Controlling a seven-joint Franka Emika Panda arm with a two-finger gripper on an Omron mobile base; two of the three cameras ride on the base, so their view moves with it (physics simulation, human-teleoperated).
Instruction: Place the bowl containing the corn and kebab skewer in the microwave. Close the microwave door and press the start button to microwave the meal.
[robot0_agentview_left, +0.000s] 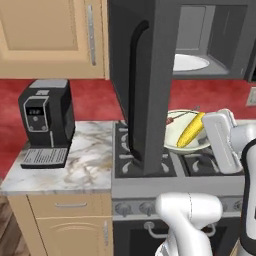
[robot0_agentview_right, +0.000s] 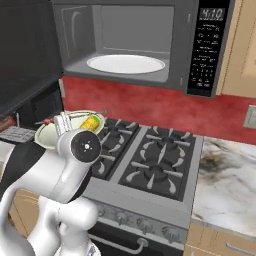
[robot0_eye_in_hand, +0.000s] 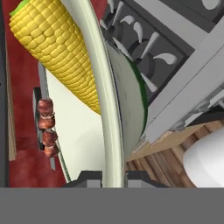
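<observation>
Setting: a home kitchen. Evidence: gas stove (robot0_agentview_right: 150, 160) with black grates and front knobs, built-in microwave (robot0_agentview_right: 145, 45) mounted above it, red backsplash (robot0_agentview_left: 90, 97), marble-pattern counter (robot0_agentview_left: 85, 160), light wood cabinets (robot0_agentview_left: 47, 35), black coffee machine (robot0_agentview_left: 46, 122) on the counter.

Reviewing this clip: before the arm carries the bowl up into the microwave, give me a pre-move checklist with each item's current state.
1. End effector pinched on the rim of the bowl: ok, one finger on each side of the rim.
2. Corn in the bowl: ok, it leans on the rim.
3. Kebab skewer in the bowl: ok.
4. Microwave door open: ok, swung wide to the left.
5. Microwave plate bare and ready: ok.
6. Bowl lifted clear of the stove: ok.
</observation>
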